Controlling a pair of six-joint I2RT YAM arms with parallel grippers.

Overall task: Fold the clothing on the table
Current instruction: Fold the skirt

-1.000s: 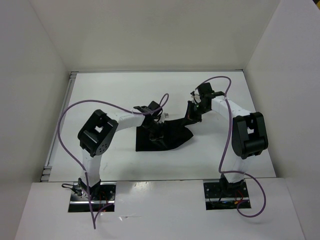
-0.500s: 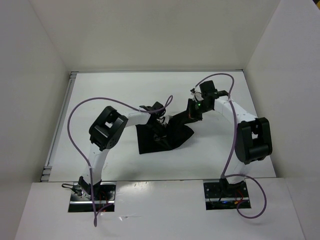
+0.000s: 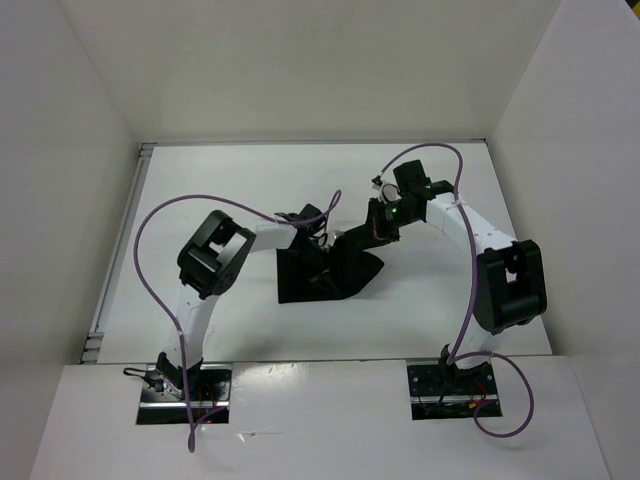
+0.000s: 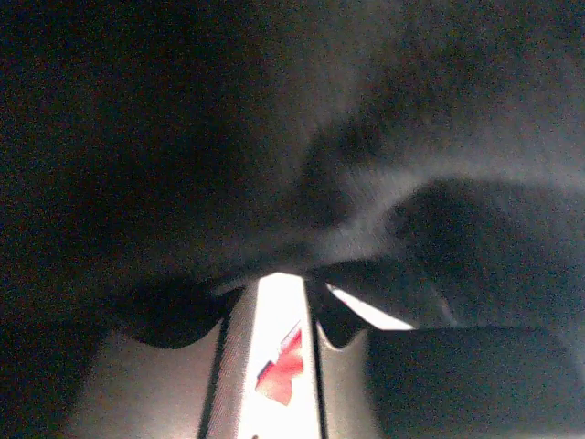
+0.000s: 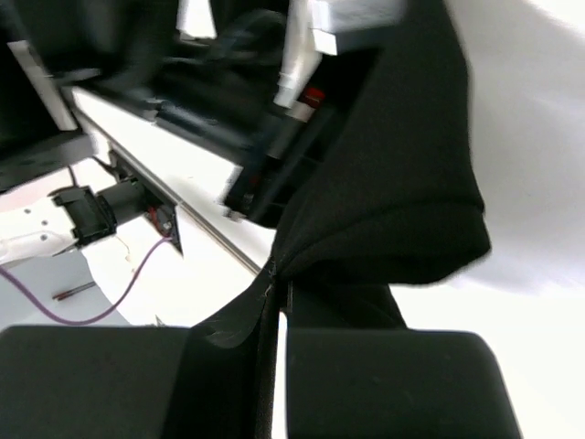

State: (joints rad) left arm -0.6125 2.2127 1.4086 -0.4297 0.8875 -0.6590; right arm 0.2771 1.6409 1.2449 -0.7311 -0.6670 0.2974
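Note:
The black clothing (image 3: 325, 275) lies bunched at the middle of the white table (image 3: 220, 190). Its right corner is lifted off the surface and pinched in my right gripper (image 3: 376, 228), which is shut on it. In the right wrist view the fabric (image 5: 393, 183) runs up out of the shut gripper (image 5: 281, 293) and hangs in a fold. My left gripper (image 3: 314, 246) sits on the garment's upper middle. In the left wrist view dark cloth (image 4: 274, 137) fills the frame and gathers at the fingertips of my left gripper (image 4: 274, 274), with a bright gap lower between the fingers.
White walls close in the table at the back and both sides. Purple cables (image 3: 150, 230) loop above both arms. A metal rail (image 3: 118, 270) runs along the left edge. The left arm's wrist (image 5: 302, 55) shows close behind the lifted fabric.
My right gripper has carried the clothing's right corner a little left, drawing that side in. The left arm's elbow has swung right while its gripper stayed on the cloth.

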